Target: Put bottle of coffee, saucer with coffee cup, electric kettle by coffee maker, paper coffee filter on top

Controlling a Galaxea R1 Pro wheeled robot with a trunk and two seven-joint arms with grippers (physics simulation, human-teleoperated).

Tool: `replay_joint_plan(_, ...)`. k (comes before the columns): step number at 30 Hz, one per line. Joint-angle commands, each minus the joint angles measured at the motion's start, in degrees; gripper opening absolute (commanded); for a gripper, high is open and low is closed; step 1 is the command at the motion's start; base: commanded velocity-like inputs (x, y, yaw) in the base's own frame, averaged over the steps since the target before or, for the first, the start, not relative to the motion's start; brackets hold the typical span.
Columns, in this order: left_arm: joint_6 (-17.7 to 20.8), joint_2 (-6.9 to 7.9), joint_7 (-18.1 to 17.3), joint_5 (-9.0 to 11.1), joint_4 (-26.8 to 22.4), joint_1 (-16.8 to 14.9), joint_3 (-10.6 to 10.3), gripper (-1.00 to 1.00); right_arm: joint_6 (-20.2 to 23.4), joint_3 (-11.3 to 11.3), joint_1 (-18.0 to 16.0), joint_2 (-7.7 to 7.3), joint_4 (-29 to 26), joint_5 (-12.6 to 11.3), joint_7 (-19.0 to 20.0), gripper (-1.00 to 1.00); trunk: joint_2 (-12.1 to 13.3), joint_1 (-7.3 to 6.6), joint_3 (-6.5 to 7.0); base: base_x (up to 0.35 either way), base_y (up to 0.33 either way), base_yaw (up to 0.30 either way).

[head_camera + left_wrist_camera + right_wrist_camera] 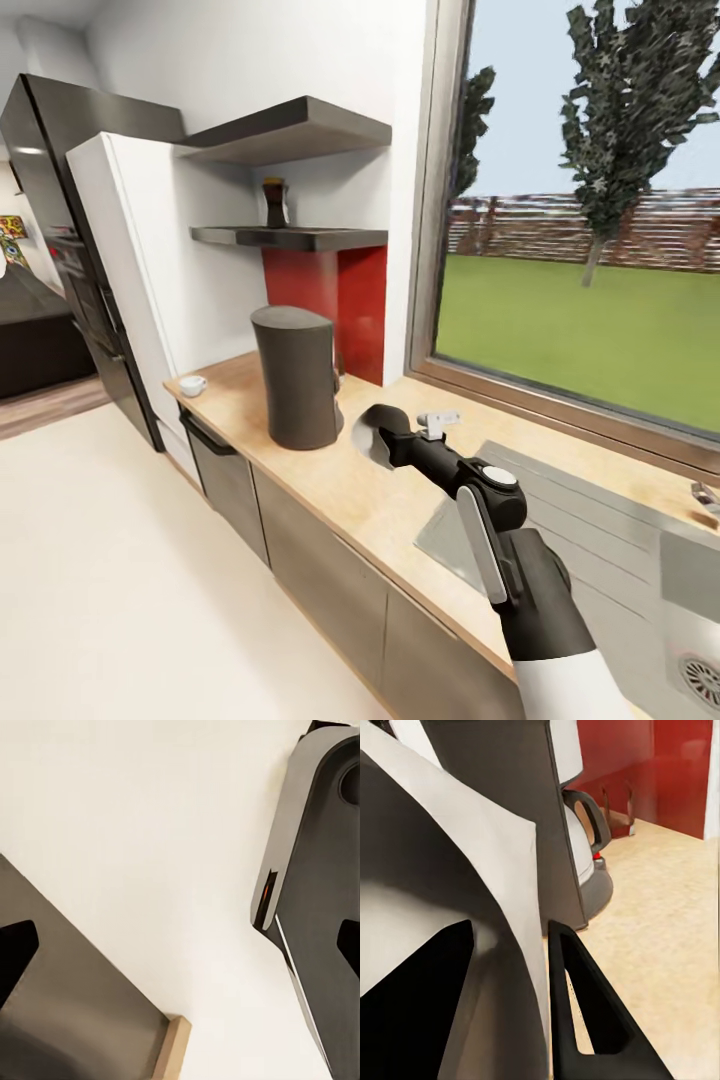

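Head view: my right arm reaches over the table [350, 500] toward the coffee maker [295, 378], which stands upright on it as the task wants. My right gripper [372, 436] carries something white and cone-shaped that looks like the paper filter, just beside the coffee maker's base.

Right wrist view: the white paper filter sits between my jaws, so I read them as clenched on it. The coffee maker's own jug shows its black loop handle, standing in the maker.

The bottle of coffee [274, 203] is on the kitchen shelf [290, 237], not yet moved. The coffee cup [192, 385] rests near the table's far end, well apart from the maker. I cannot make out the saucer.

Left wrist view: floor and cabinet front; I cannot tell the state of my left jaws.

Judgement: maker settled; filter in hand; cup, bottle, saucer remain.
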Motion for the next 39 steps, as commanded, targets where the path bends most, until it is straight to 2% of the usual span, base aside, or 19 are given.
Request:
replay_joint_plan(1, 0.08, 0.00, 0.03, 0.52, -0.06, -0.02, 0.09, 1.00, 0.38, -0.03, -0.07, 0.04, -0.03, -0.59, -0.16, -1.00, -0.13, 0.06, -0.13, 0.237, 0.260, -0.195)
replay_joint_plan(3, 0.08, 0.00, 0.00, 0.52, -0.06, -0.02, 0.13, 1.00, 0.38, -0.19, -0.07, 0.00, -0.09, -0.58, -0.16, -1.00, -0.13, 0.06, -0.12, 0.237, 0.260, -0.076)
replay_joint_plan(7, 0.15, 0.07, -0.10, 0.44, -0.06, -0.02, -0.09, 1.00, 0.75, -0.65, -0.13, -0.02, 3.56, -0.44, -0.21, -1.00, -0.13, 0.06, -0.12, 0.175, 0.135, -0.007)
replay_joint_plan(9, 0.14, 0.08, -0.13, 0.43, -0.06, -0.02, -0.18, 1.00, 2.78, -0.76, -1.09, -0.03, 3.66, -0.40, -0.28, -1.00, -0.13, 0.06, -0.12, 0.056, 0.038, -0.002)
replay_joint_plan(11, 0.05, 0.08, -0.14, 0.43, -0.01, -0.02, -0.24, 1.00, 9.75, -0.81, -7.68, -0.03, 4.40, -0.23, -0.39, -1.00, -0.13, 0.06, -0.12, 0.017, 0.011, -0.001)
replay_joint_plan(12, 0.01, 0.08, -0.15, 0.43, 0.01, -0.02, -0.25, 1.00, 14.18, -0.82, -13.39, -0.03, 5.79, -0.24, -0.41, -1.00, -0.13, 0.06, -0.12, 0.005, 0.003, 0.000)
replay_joint_plan(13, 0.00, 0.08, -0.15, 0.45, 0.02, -0.02, -0.25, 1.00, 15.98, -0.82, -16.15, -0.03, 6.37, -0.22, -0.42, -1.00, -0.13, 0.06, -0.12, 0.003, 0.002, 0.000)
replay_joint_plan(14, 0.01, 0.16, -0.15, 0.51, 0.03, -0.02, -0.26, 1.00, 20.57, -1.44, -27.57, -0.47, 8.79, -0.08, -0.63, -1.00, -0.13, 0.06, -0.12, 0.000, 0.000, 0.000)
replay_joint_plan(17, 0.05, 0.15, -0.15, 0.51, 0.03, -0.02, -0.26, 1.00, 21.06, -3.83, -32.93, -0.88, 10.58, 0.08, -1.04, -1.00, -0.13, 0.06, -0.12, 0.000, 0.000, 0.000)
replay_joint_plan(18, 0.06, 0.13, -0.19, 0.52, 0.03, -0.02, -0.26, 1.00, 21.22, -5.54, -35.94, -1.27, 12.40, 0.16, -1.17, -1.00, -0.13, 0.06, -0.12, 0.000, 0.000, 0.000)
replay_joint_plan(20, 0.09, 0.10, -0.27, 0.52, 0.03, -0.02, -0.26, 1.00, 21.27, -7.00, -40.07, -2.10, 16.40, 0.22, -1.25, -1.00, -0.13, 0.06, -0.12, 0.000, 0.000, 0.000)
replay_joint_plan(25, 0.15, 0.09, -0.33, 0.56, 0.03, -0.02, -0.19, 1.00, 21.26, -7.82, -48.34, -3.36, 26.69, 0.15, -1.29, -1.00, -0.13, 0.06, -0.12, 0.000, 0.000, 0.000)
replay_joint_plan(27, 0.16, 0.09, -0.30, 0.61, 0.07, -0.02, -0.12, 1.00, 21.22, -7.98, -55.10, -4.06, 35.86, -0.07, -1.26, -1.00, -0.13, 0.06, -0.12, 0.000, 0.000, 0.000)
replay_joint_plan(28, 0.16, 0.09, -0.23, 0.65, 0.09, -0.02, -0.10, 1.00, 21.25, -8.00, -57.36, -4.34, 39.02, -0.24, -1.21, -1.00, -0.13, 0.06, -0.12, 0.000, 0.000, 0.000)
replay_joint_plan(31, 0.23, 0.09, -0.17, 0.68, 0.19, 0.00, -0.07, 1.00, 21.88, -8.10, -59.32, -4.55, 43.46, -0.31, -1.03, -1.00, -0.13, 0.06, -0.12, 0.000, 0.000, 0.000)
replay_joint_plan(36, 0.25, 0.09, -0.17, 0.69, 0.75, 0.06, -0.07, 1.00, 22.14, -8.21, -59.76, -4.67, 50.38, -0.88, -0.96, -1.00, -0.13, 0.06, -0.12, 0.000, 0.000, 0.000)
replay_joint_plan(37, 0.25, 0.09, -0.16, 0.69, 1.34, 0.07, -0.08, 1.00, 22.19, -8.21, -59.80, -4.68, 52.39, -1.96, -0.96, -1.00, -0.13, 0.06, -0.12, 0.000, 0.000, 0.000)
replay_joint_plan(38, 0.36, 0.12, -0.17, 0.65, 2.06, 0.07, -0.10, 1.00, 22.25, -8.15, -59.83, -4.83, 56.60, -6.51, -0.95, -1.00, -0.13, 0.06, -0.12, 0.005, 0.000, 0.000)
replay_joint_plan(39, 0.60, 0.15, -0.16, 0.63, 2.12, 0.07, -0.13, 1.00, 22.26, -8.14, -59.83, -4.83, 57.18, -7.18, -0.95, -1.00, -0.13, 0.06, -0.12, 0.045, 0.000, 0.000)
